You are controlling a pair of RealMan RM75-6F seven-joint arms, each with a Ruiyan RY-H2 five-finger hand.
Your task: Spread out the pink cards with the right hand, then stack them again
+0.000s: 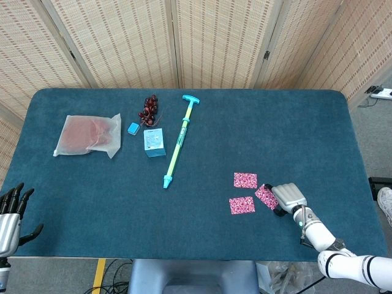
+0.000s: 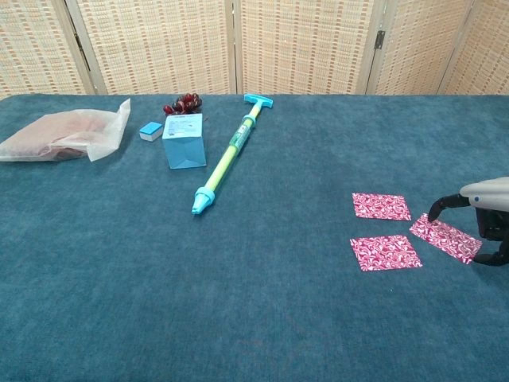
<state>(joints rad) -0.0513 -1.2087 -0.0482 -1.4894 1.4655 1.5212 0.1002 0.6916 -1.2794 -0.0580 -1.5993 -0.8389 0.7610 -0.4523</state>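
Three pink patterned cards lie apart on the blue table: a far card (image 1: 245, 179) (image 2: 381, 206), a near-left card (image 1: 242, 205) (image 2: 385, 252) and a right card (image 1: 265, 195) (image 2: 445, 237). My right hand (image 1: 288, 197) (image 2: 483, 208) arches over the right card. One dark fingertip (image 2: 434, 215) touches the card's far edge, and the thumb (image 2: 495, 260) hangs just past its near edge. The card lies flat on the cloth. My left hand (image 1: 12, 214) sits at the near-left table edge, fingers spread, holding nothing; it does not show in the chest view.
A yellow-and-teal pump (image 1: 176, 144) (image 2: 229, 153) lies diagonally at centre. Left of it are a clear blue box (image 1: 154, 141) (image 2: 184, 141), a small blue block (image 1: 133, 128), dark red berries (image 1: 149, 107) and a translucent bag (image 1: 87, 134) (image 2: 67, 135). Folding screens stand behind the table.
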